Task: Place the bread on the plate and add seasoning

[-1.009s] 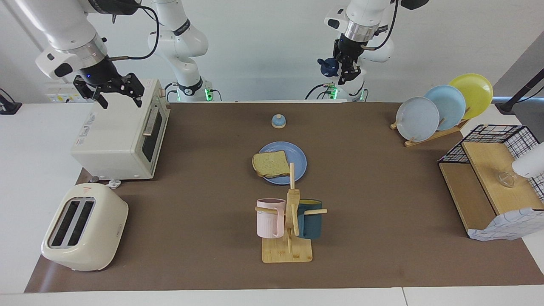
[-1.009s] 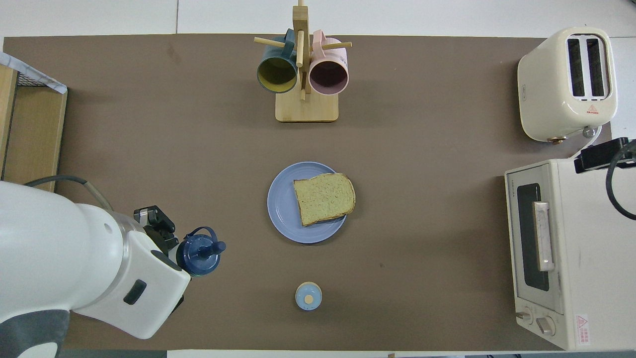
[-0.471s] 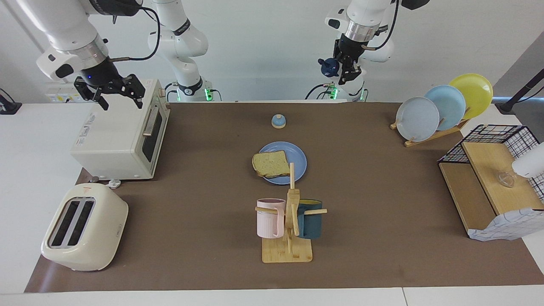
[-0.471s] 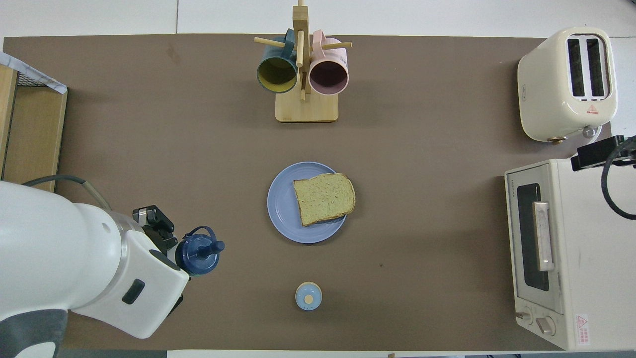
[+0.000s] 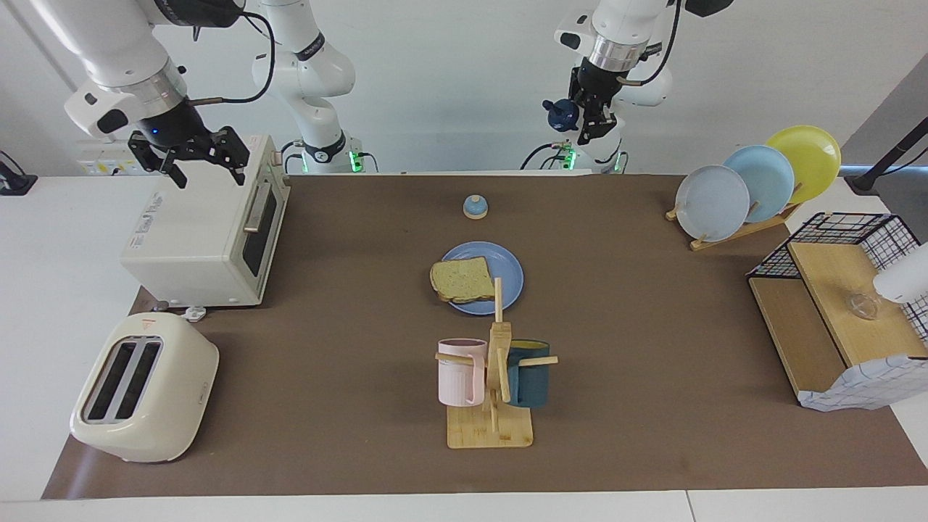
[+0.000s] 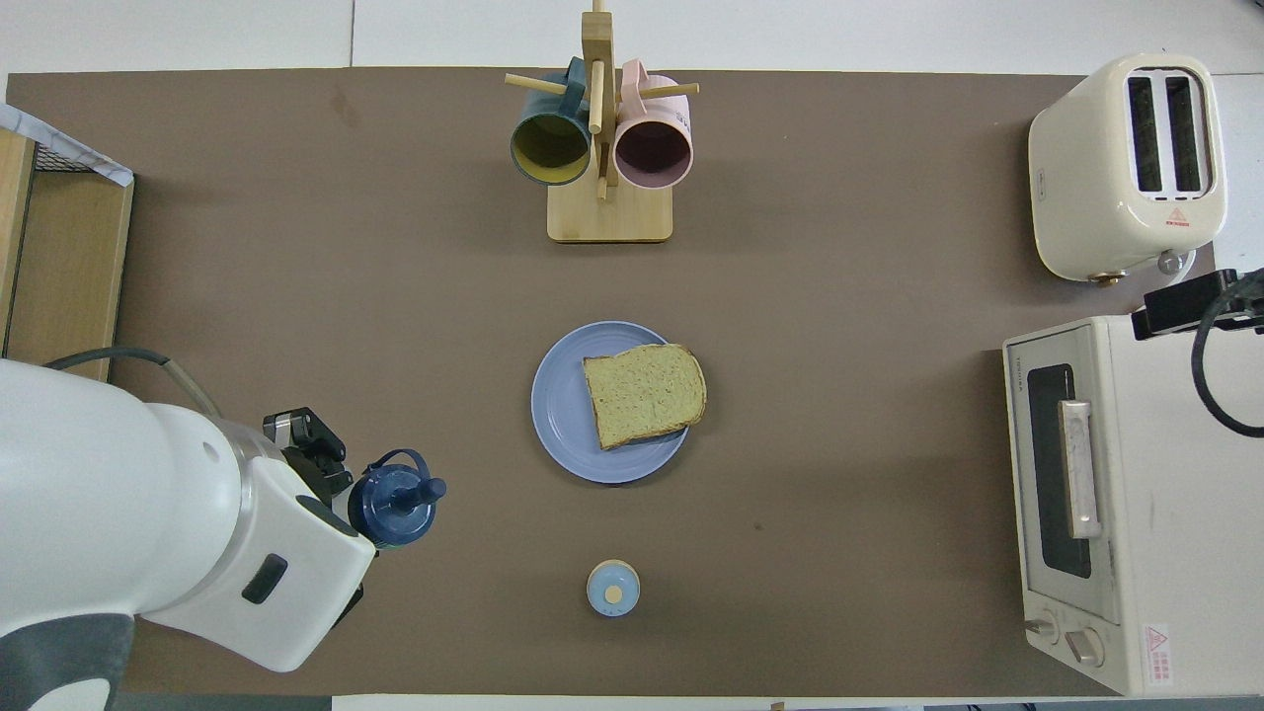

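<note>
I see the bread (image 5: 461, 280) flat on the blue plate (image 5: 507, 279), overhanging its rim. The navy-capped seasoning (image 5: 560, 114) hangs in the left gripper (image 5: 589, 119).

A plain white wall (image 5: 449, 87) rises at the robots' end of the white bench (image 5: 65, 239) (a brown mat (image 5: 638, 304) covers most of it), evenly lit.

The facing view looks from high across the table toward the two robot bases, taking in the whole brown mat (image 5: 652, 304) from some way off, with the toaster oven (image 5: 206, 228) and the plate rack (image 5: 747, 188) at its two ends. The overhead view looks steeply down from above the robots' end, closer in and turned half around. Both share the blue plate (image 6: 563, 415) at the centre, the mug stand (image 6: 607, 212), the small bell (image 6: 613, 589) and the toaster (image 6: 1126, 168)
</note>
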{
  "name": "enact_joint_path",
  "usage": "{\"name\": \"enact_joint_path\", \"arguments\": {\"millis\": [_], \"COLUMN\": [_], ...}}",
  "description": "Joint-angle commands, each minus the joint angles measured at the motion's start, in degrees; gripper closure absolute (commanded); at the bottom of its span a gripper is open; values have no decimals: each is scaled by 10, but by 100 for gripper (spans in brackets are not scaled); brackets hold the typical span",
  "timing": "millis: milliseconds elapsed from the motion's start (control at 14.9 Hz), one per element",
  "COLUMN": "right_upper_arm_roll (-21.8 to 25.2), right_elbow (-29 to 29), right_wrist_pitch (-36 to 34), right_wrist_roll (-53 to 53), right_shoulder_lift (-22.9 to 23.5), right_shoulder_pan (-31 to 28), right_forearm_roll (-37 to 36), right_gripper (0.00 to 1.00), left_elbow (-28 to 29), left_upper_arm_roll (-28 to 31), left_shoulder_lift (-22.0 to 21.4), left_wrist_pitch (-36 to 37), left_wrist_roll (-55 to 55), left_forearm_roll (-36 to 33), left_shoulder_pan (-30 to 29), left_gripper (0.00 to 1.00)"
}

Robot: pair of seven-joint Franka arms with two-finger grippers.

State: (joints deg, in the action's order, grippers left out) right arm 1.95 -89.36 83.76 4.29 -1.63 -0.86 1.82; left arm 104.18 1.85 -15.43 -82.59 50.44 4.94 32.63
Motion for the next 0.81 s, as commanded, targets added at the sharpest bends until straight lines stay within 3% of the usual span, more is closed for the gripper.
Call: {"name": "enact_joint_path", "arguments": {"millis": [0,336,740], "right_upper_arm_roll": [1,-31,-240], "right_elbow": [-10,8,29], "right_wrist_pitch": [-26,-32,96], "right_wrist_roll": [-10,-122,-362], "right_shoulder_lift": [-9,-11,-17], "right_shoulder_pan": [7,9,6], "right_forearm_roll": [60,225,274], "right_gripper": [0,0,0], "left_elbow": [4,5,5], "left_upper_arm_roll": [3,3,3], "left_shoulder_lift": [-11,-11,-13], "left_wrist_pitch": [3,3,2], "left_wrist_roll": [2,-3,-7], "left_forearm_roll": [2,2,2], "left_shoulder_pan": [-1,-1,-1], "left_gripper": [55,55,55]}}
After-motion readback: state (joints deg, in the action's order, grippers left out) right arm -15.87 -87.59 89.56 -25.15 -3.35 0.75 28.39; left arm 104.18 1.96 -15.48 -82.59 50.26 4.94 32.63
